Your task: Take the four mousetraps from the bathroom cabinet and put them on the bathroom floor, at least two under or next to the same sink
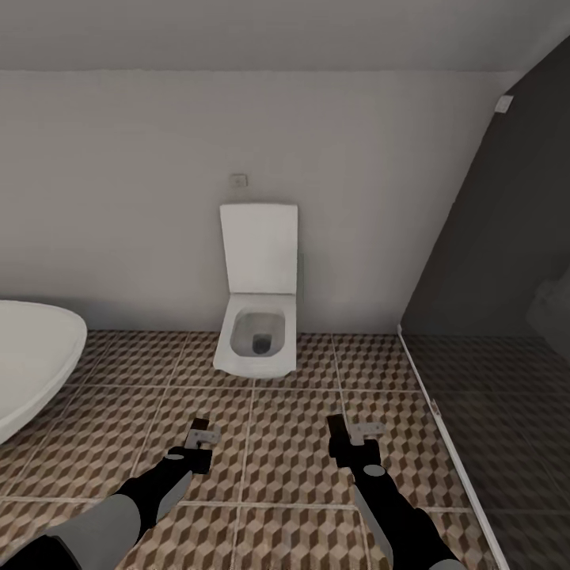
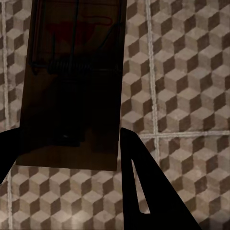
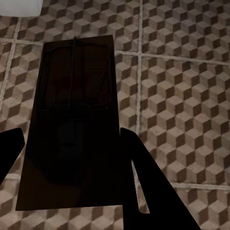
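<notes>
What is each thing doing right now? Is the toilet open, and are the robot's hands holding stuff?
Toilet: lid up, bowl open.
Left gripper: shut on a mousetrap, held above the floor.
Right gripper: shut on another mousetrap, also above the floor.
Sink: looks empty, only partly in view.

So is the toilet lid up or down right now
Up. The toilet lid stands raised against the wall, and the open bowl below it shows its inside, above the patterned bathroom floor.
</notes>
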Motion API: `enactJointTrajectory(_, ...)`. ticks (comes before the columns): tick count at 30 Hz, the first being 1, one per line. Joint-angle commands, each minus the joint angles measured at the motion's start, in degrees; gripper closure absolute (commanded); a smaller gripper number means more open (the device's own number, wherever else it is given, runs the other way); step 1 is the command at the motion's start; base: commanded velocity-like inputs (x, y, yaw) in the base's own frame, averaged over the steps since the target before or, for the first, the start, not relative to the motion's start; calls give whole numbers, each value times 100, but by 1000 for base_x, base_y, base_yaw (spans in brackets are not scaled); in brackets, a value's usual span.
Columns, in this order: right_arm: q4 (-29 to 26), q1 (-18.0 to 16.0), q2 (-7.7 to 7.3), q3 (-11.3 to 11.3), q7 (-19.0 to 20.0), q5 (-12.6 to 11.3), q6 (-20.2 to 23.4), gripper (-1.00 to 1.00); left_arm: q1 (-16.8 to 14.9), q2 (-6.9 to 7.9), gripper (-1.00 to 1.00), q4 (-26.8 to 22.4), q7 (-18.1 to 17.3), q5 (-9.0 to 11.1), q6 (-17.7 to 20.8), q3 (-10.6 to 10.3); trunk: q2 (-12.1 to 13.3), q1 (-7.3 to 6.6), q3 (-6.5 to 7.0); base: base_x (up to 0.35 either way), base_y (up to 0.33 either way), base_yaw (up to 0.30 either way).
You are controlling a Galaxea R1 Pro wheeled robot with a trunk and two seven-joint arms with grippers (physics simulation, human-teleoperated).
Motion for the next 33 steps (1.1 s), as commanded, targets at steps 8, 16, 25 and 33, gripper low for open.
enactJointTrajectory(8,-9,-3,4,24,-47,-46,25,100,0,-6,100,-21,56,32,39,-51,-325,176,-221,0,0,0)
enactJointTrajectory(16,-9,-3,5,30,-48,-46,24,100,0,-75,100,-21,56,34,39,-51,-646,352,-437,0,0,0)
enactJointTrajectory(25,-9,-3,5,32,-48,-46,24,100,-2,-81,100,-21,56,34,39,-51,-1007,549,-680,0,0,0)
enactJointTrajectory(33,-9,-3,5,32,-48,-46,25,100,-2,-81,100,-21,56,34,39,-51,-1328,725,-895,0,0,0)
